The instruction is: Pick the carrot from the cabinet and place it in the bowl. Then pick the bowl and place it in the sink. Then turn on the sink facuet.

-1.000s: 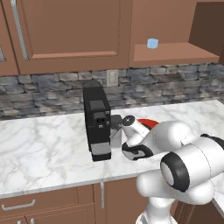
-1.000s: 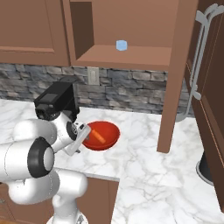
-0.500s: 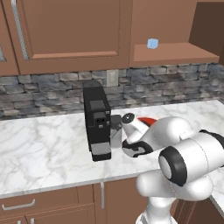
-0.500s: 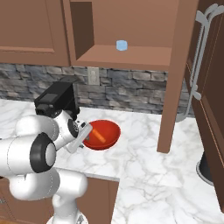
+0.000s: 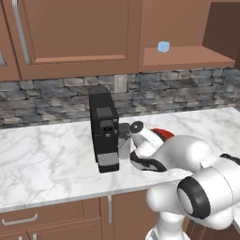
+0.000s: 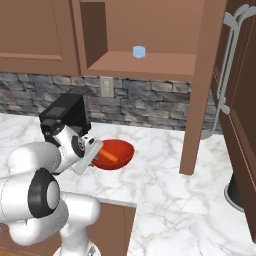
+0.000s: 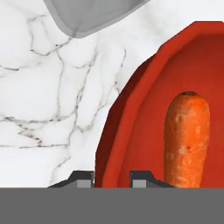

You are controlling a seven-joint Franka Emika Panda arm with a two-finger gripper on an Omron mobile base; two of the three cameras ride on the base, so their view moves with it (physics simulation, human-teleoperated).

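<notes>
The red bowl (image 6: 119,149) stands on the marble counter to the right of the coffee machine, and the orange carrot (image 6: 109,156) lies inside it. In the hand view the carrot (image 7: 187,135) rests on the bowl's (image 7: 131,113) floor, and the near rim runs between my two fingertips. My gripper (image 7: 112,179) is shut on that rim, at the bowl's left edge (image 6: 97,153). From the left base view my arm hides most of the bowl (image 5: 162,133). The open cabinet shelf (image 6: 150,65) is above. The sink and the faucet are out of view.
A black coffee machine (image 5: 104,131) stands close to the left of my hand. A small pale blue cube (image 6: 138,51) sits on the cabinet shelf. A wooden upright panel (image 6: 196,100) comes down to the counter right of the bowl. A stone backsplash runs behind.
The jaws have gone from wide open to shut on the bowl's rim. The arm has hardly shifted, and bowl and carrot have shifted slightly to the left.
</notes>
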